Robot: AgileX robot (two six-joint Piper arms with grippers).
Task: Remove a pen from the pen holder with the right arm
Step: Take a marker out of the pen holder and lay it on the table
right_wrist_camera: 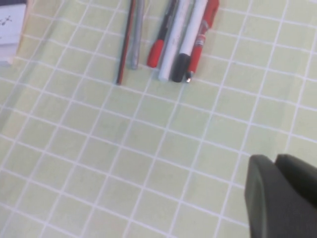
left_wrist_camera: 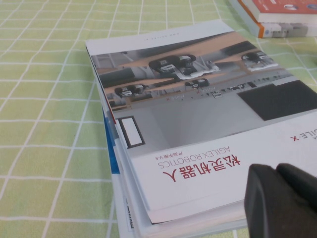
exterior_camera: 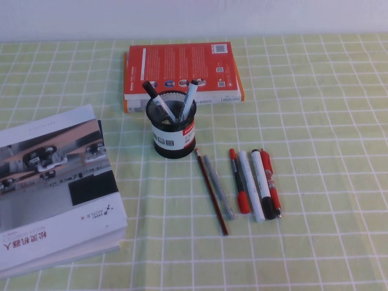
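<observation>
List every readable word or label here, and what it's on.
"AGILEX ROBOTICS": white booklet cover, beneath the left gripper.
"松灵机器人": same cover.
Orange book, pen holder label, loose pens: print too blurred.
Right gripper, above the tablecloth: no text.

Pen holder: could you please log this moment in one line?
pen holder: two markers inside; right gripper: shut, empty, near loose pens; left gripper: over booklet
</observation>
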